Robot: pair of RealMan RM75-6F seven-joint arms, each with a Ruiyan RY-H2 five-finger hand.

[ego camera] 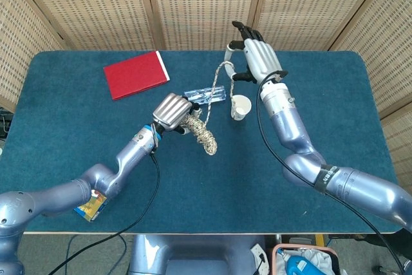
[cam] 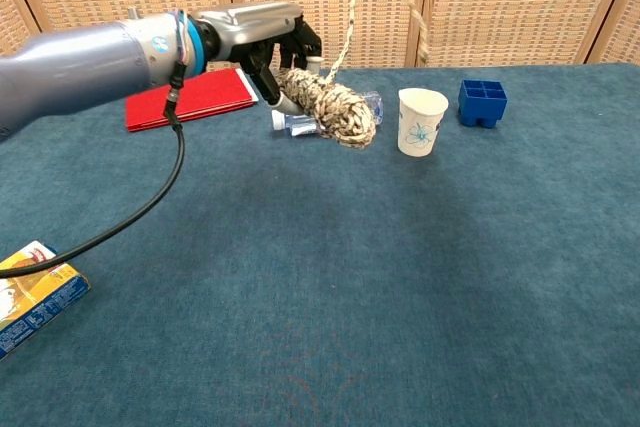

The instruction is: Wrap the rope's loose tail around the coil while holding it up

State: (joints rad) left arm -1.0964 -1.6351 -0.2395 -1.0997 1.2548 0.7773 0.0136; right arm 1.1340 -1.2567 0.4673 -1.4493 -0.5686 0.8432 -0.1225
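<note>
We hold the coil [ego camera: 201,131] up off the worktop [ego camera: 322,114] w/ left hand [ego camera: 172,111], fingers gripping its far-left end; long axis slants near-right. Right hand [ego camera: 259,59] pinches the tail [ego camera: 220,78] taut, up and far-right of coil, ready to wrap.

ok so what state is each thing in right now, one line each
rope coil: held up off the table by the left hand
rope tail: pulled up taut from the coil to the right hand
left hand: grips one end of the coil
right hand: raised, pinching the tail
paper cup: upright
water bottle: lying on its side
red book: closed, flat
blue tray: upright on the table
</note>
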